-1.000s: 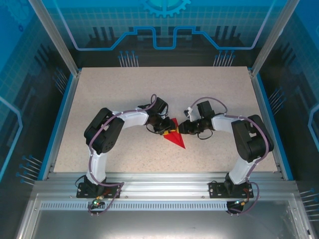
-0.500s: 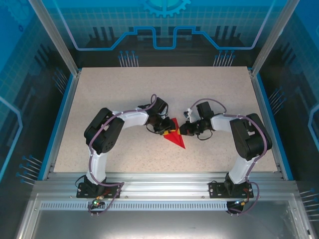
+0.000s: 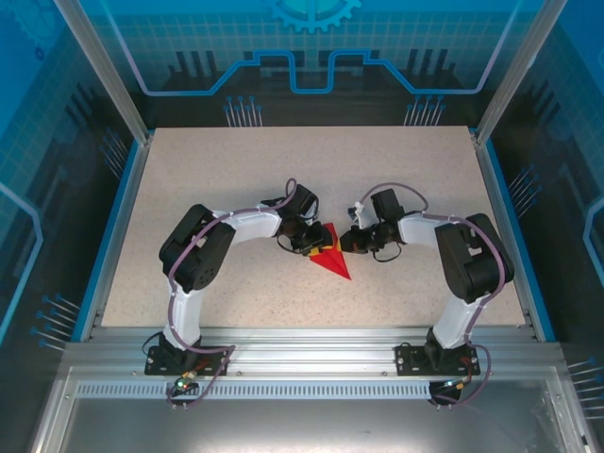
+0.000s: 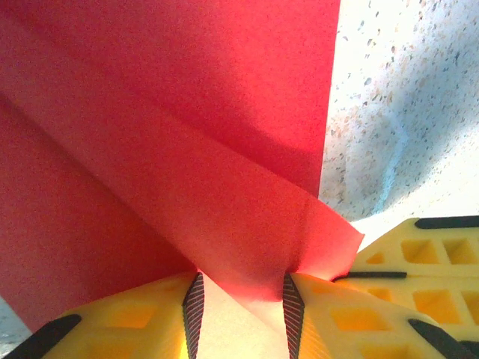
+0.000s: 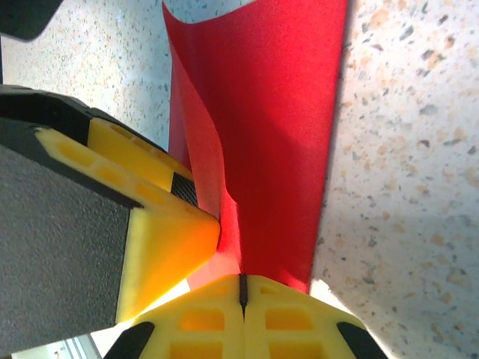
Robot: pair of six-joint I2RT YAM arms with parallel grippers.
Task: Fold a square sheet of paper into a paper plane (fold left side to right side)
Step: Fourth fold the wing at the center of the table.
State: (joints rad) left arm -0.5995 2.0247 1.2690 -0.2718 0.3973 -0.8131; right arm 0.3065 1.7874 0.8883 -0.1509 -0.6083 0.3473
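Quick rundown. The red paper (image 3: 331, 261) lies roughly mid-bench, btw the two arms. It's folded into a triangle w/ the sharp tip pointing toward the near edge & slightly right. The bench (image 3: 236, 160) is a pale speckled top.

Left end effector (image 3: 318, 245) comes in from the left & sits on the upper-left part of the paper. In the left wrist view the left end effector (image 4: 241, 318) has its jaws part way apart, not wide. A raised fold of the red paper (image 4: 150, 149) runs down btw the ribbed pads (image 4: 193, 310) & the jaws are open around it, so it's not pinching the fold yet. The rest of the paper fans out flat in creased layers, w/ speckled bench (image 4: 404, 112) on the right.

Right end effector (image 3: 343, 243) comes in from the right, at the paper's upper-right edge, v close to the left one. In the right wrist view the right end effector (image 5: 241, 299) is pressed fully together, just a thin seam btw the yellow fingers. The red paper (image 5: 277, 134) runs right into that seam, so it looks nipped at the edge. One layer curls up on the left there, & a yellow finger (image 5: 165, 232) of the left end effector touches that curl. Bench (image 5: 404, 149) shows on either side.
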